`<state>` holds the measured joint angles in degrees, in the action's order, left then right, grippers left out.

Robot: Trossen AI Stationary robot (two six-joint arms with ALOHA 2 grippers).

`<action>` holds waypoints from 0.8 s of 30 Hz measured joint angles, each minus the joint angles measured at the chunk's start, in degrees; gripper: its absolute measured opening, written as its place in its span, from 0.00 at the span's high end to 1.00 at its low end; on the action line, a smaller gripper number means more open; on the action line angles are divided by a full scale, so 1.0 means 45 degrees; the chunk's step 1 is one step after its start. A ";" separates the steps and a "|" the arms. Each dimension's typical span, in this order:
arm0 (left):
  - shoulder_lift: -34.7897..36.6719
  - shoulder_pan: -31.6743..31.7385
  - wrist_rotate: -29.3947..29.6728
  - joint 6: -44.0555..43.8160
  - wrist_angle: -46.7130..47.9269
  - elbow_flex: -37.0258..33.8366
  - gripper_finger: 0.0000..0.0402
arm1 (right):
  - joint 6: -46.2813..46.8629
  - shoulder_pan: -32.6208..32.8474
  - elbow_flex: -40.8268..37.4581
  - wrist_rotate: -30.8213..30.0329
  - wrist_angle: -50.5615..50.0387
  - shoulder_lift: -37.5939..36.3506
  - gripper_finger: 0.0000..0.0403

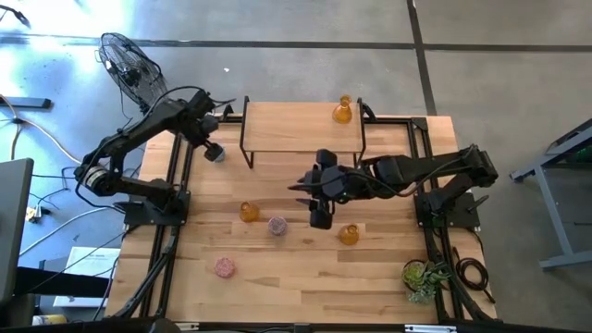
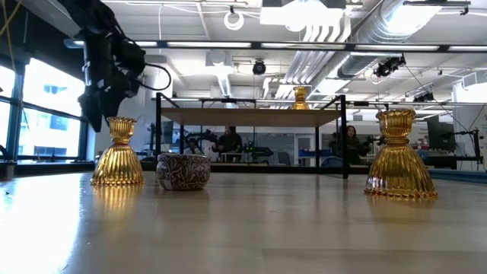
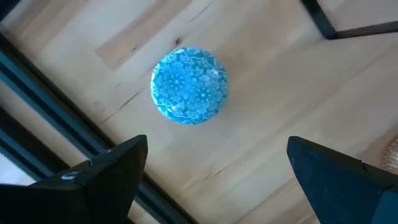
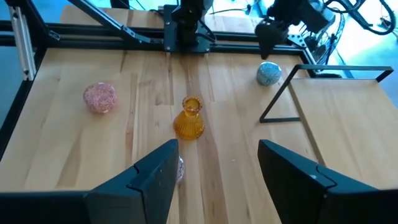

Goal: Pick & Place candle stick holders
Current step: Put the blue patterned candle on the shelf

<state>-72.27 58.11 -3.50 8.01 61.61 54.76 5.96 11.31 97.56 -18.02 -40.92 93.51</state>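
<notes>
Left pincer (image 1: 207,146) released above blue holder (image 3: 189,86); right pincer (image 1: 319,215) released, empty.

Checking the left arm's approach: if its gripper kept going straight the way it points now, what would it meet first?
Most likely the squat round pale blue glass candle holder. It sits centred ahead of the open left gripper, between the lines of its two fingers, on the wooden table. Nothing shows in between, though depth is hard to judge.

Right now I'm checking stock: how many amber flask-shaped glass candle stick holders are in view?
3. One amber glass holder stands on the raised wooden shelf, one on the table left of centre, one right of centre near the right gripper. None seems hidden.
</notes>
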 joint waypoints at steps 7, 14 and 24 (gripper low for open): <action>-0.0315 -0.0001 0.0470 -0.0165 -0.0544 -0.0007 0.05 | -0.0002 0.0000 0.0000 -0.0015 0.0061 0.0000 0.46; -0.1612 -0.0001 -0.0113 -0.0169 -0.0836 -0.0010 0.05 | 0.0000 0.0000 0.0000 -0.0155 0.0119 0.0000 0.46; -0.2578 -0.0001 0.0187 -0.0224 -0.1538 -0.0010 0.05 | 0.0000 0.0000 0.0000 -0.0112 0.0104 0.0000 0.46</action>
<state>-83.87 58.11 -2.66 7.00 54.69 54.72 5.95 11.31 97.56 -18.52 -40.45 93.51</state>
